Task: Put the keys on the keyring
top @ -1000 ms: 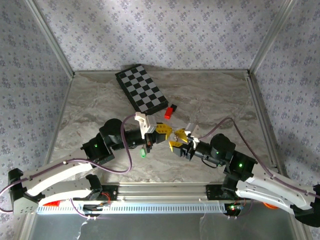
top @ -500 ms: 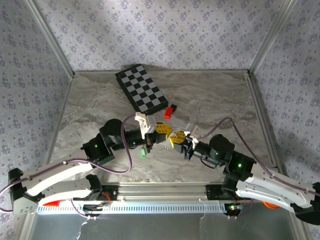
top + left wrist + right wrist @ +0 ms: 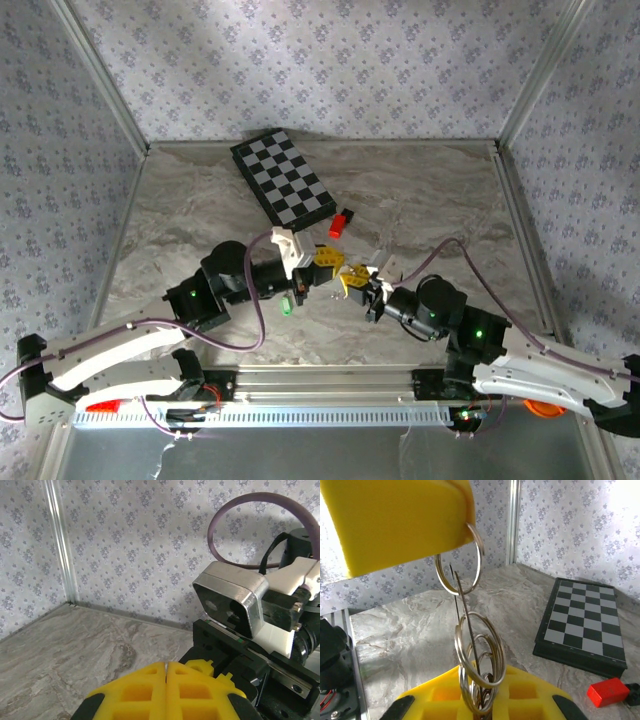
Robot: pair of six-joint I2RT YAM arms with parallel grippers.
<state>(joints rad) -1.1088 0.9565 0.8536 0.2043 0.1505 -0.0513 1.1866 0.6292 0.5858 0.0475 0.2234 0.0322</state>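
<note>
The keyring is a short chain of thin, silvery split rings, bright and glinting. It hangs in the air above the counter, strung between the two tools. The right wrist view shows a single ring at the top and a thicker bunch of overlapping rings below, with a fine straight wire running through them.

The top ring slips in under the edge of a yellow pad of the left tool. In that tool's own view its yellow fingers are pressed tight together, with only a hairline seam between them, so it is pinching the ring. The lower bunch drops into the slot between the yellow fingers of the right tool, which are closed on it.

From above, the two tools meet nose to nose near the middle of the counter. A tiny bright green key sits just below the left tool; whether it hangs or lies on the marble-patterned surface cannot be told.

Behind them a black-and-white checkerboard lies flat, with a small red block just beside its near corner.
</note>
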